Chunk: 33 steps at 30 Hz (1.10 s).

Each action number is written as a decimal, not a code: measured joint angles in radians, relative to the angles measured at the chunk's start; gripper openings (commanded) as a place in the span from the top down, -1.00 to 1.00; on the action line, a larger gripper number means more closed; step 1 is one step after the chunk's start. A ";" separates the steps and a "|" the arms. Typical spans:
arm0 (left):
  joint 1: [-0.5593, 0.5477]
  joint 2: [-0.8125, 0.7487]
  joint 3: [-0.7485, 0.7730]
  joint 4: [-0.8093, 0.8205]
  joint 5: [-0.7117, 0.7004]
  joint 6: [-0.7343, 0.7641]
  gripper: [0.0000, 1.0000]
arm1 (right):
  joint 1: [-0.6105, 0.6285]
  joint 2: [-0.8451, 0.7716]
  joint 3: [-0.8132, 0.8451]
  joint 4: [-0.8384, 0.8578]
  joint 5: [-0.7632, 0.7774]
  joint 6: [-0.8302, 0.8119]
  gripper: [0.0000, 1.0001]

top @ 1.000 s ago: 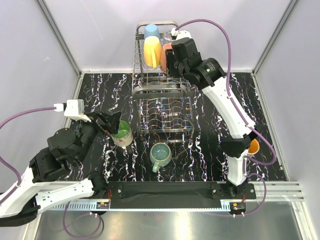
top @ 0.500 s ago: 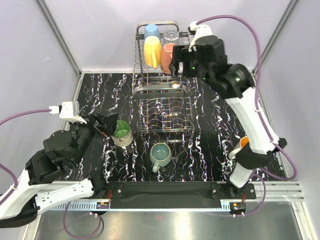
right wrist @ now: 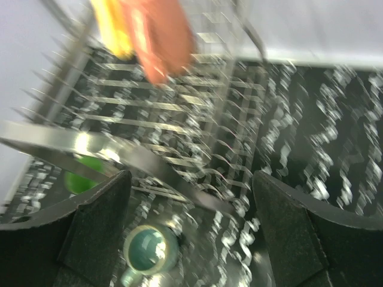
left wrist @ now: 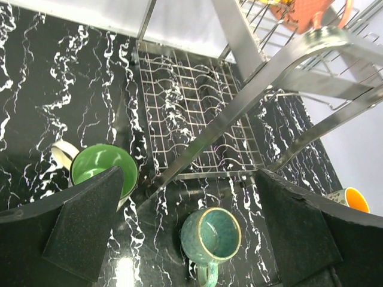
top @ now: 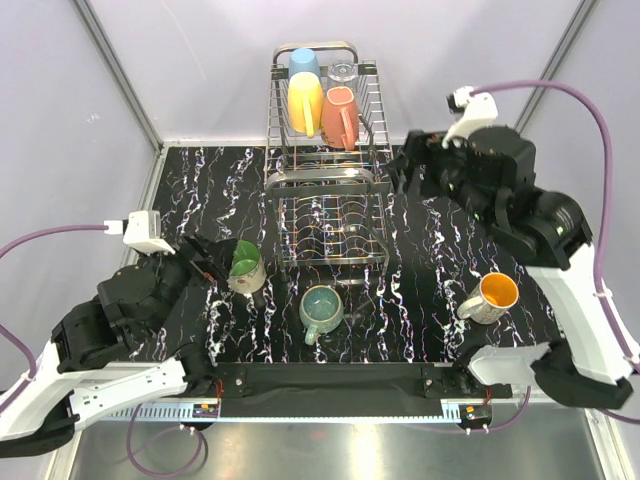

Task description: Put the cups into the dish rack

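Observation:
The dish rack [top: 322, 190] stands at mid table. Its upper basket holds a light blue tumbler [top: 303, 62], a clear glass [top: 342, 72], a yellow cup [top: 305, 103] and a salmon-pink cup [top: 340, 112]. On the table are a cream mug with a green inside [top: 243, 264], a teal mug [top: 322, 308] and an orange-lined mug [top: 490, 295]. My left gripper [top: 212, 262] is open beside the green-lined mug [left wrist: 102, 170], with the teal mug [left wrist: 212, 236] farther ahead to the right. My right gripper [top: 400, 170] hangs open and empty, right of the rack [right wrist: 179, 119].
Grey walls with metal posts close off the back and both sides. A black bar [top: 330, 380] runs along the near edge between the arm bases. The right wrist view is blurred.
The right gripper opened and pulled back to the right, away from the upper basket, leaving the salmon-pink cup there. The orange-lined mug came into view. The left arm sank slightly toward the near edge.

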 measured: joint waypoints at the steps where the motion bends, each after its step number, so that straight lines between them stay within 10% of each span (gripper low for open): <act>1: 0.000 -0.002 -0.007 -0.003 0.000 -0.006 -0.98 | 0.000 -0.029 -0.042 0.002 0.021 0.006 -0.78; 11: 0.000 0.010 -0.042 -0.006 0.006 -0.019 -0.98 | -0.002 -0.227 -0.492 -0.168 0.364 0.165 -0.79; 33: 0.000 0.027 -0.143 -0.036 0.032 -0.054 -0.98 | -0.002 -0.300 -0.832 -0.146 0.068 0.452 -0.88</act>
